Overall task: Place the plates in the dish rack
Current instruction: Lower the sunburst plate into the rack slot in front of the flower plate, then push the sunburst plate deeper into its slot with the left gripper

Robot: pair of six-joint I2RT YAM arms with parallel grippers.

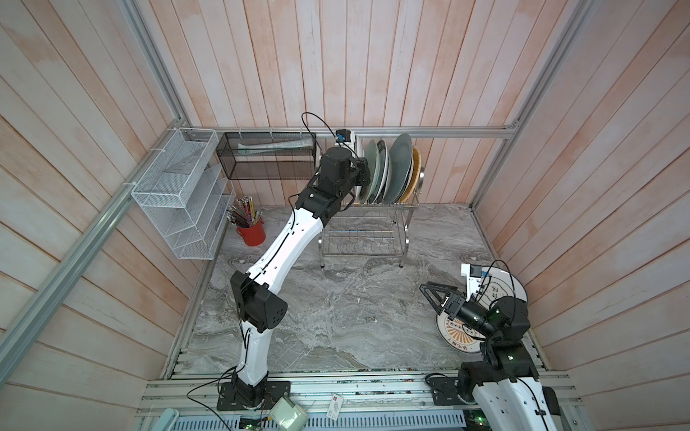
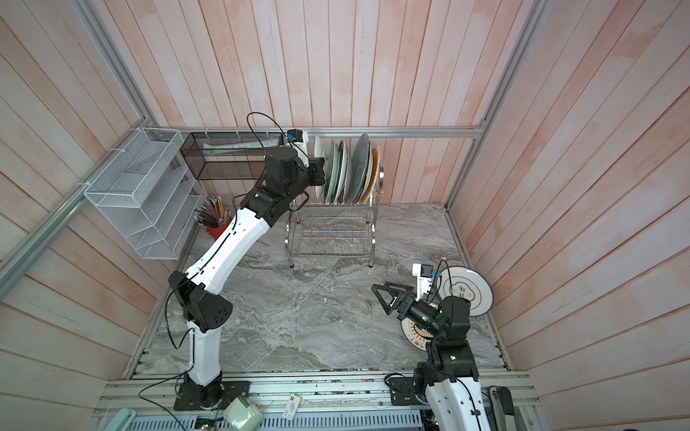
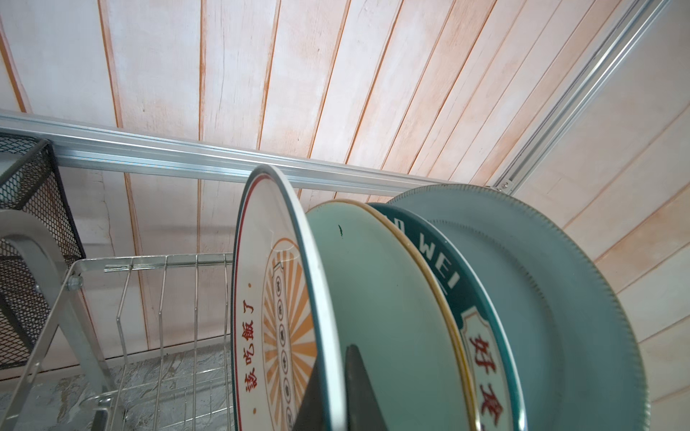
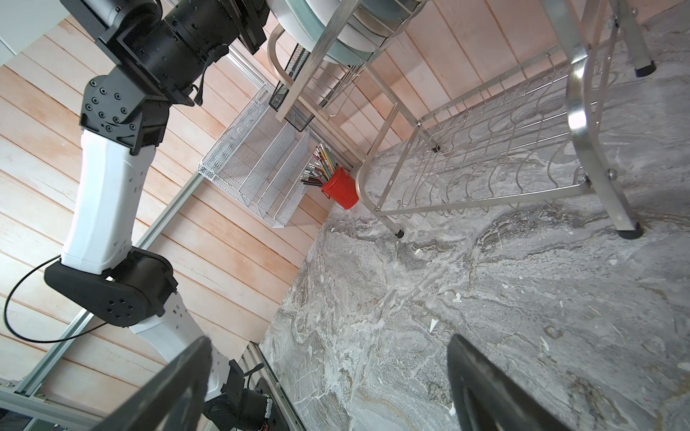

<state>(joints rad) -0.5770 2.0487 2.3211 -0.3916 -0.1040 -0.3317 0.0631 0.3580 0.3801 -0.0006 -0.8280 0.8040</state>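
The dish rack [image 1: 364, 239] [image 2: 328, 239] stands at the back of the table, with several plates [image 1: 392, 168] [image 2: 354, 168] upright in its top tier. My left gripper [image 1: 364, 173] [image 3: 332, 369] is shut on the rim of the orange-sunburst plate [image 3: 276, 298] at the row's left end, beside a mint plate [image 3: 373, 298]. My right gripper [image 1: 429, 294] [image 4: 328, 339] hovers open and holds nothing above bare table at the right. Partly hidden under that arm, a white blue-ring plate [image 1: 500, 283] [image 2: 470, 291] overlaps another sunburst plate [image 1: 453, 332] [image 2: 412, 334].
A white wire mesh shelf organiser [image 1: 179, 194] hangs on the left wall. A black mesh basket [image 1: 267, 156] hangs on the back wall, close to the left wrist. A red pencil cup [image 1: 252, 231] stands in the back-left corner. The rack's lower tier [image 4: 485, 149] holds nothing.
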